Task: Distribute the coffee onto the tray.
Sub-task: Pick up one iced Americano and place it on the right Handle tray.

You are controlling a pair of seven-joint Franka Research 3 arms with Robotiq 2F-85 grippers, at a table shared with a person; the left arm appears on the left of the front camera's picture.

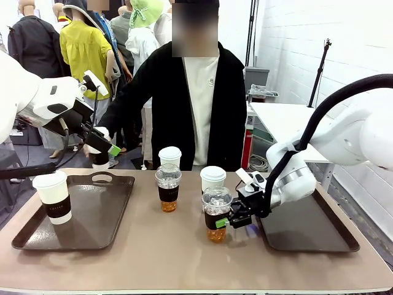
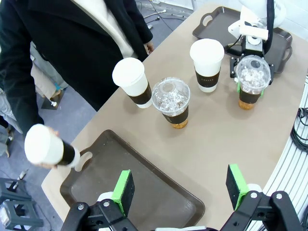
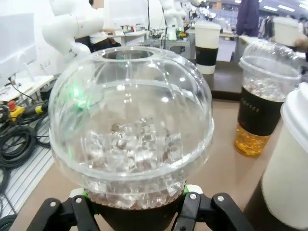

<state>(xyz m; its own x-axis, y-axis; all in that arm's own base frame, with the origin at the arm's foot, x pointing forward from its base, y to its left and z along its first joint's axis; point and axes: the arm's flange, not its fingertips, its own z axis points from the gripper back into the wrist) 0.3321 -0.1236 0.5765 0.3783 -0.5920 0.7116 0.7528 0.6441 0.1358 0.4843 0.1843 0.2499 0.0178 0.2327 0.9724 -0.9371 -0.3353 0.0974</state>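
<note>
Progress check: one sleeved cup (image 1: 52, 196) is parked on the lower-left tray (image 1: 116, 212), a domed cup (image 1: 217, 200) is clamped by the right gripper (image 1: 222, 221), three more cups (image 1: 168, 187) are left mid-table.

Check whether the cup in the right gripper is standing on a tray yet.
No: the dome-lidded cup in the right gripper stands on the bare table, beside the right tray rather than on it.
</note>
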